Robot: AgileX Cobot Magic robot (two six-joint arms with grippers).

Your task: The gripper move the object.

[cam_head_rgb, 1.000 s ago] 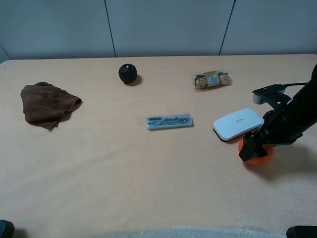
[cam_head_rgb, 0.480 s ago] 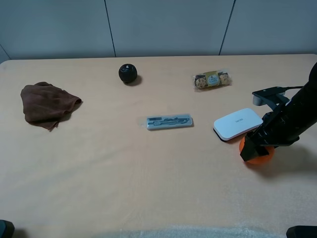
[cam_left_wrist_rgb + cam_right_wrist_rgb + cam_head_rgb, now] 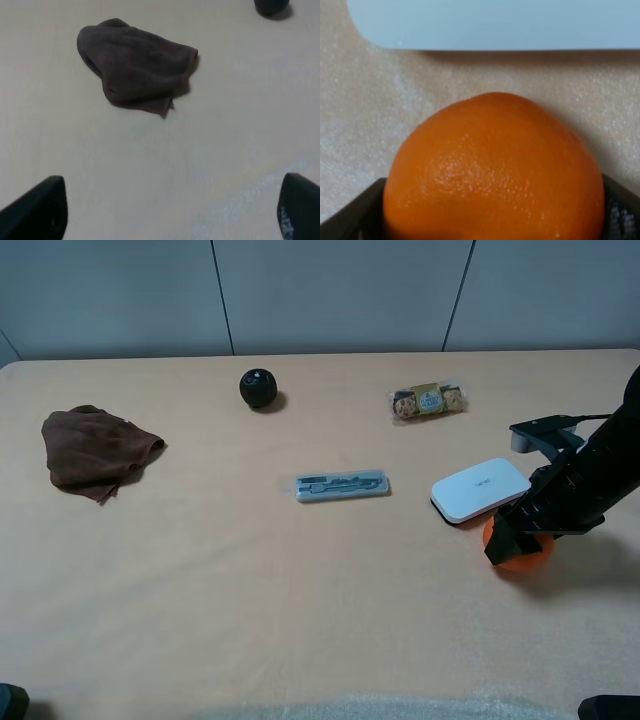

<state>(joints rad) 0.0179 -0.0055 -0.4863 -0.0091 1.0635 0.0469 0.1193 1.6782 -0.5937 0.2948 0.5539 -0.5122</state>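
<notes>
The right claw (image 3: pixel 510 540) is clamped on the object (image 3: pixel 522 554), a smooth, round orange fruit with finely dimpled skin; one dark finger presses each flank. The object sits on the matte beige counter (image 3: pixel 250 580), just beside the near right corner of the white case (image 3: pixel 480 489), a flat, glossy slab with rounded corners. The left claw (image 3: pixel 167 210) is spread wide and holds nothing. It hangs well apart from the white case, over bare counter, well short of a crumpled brown cloth (image 3: pixel 137 70) of soft, folded fabric.
</notes>
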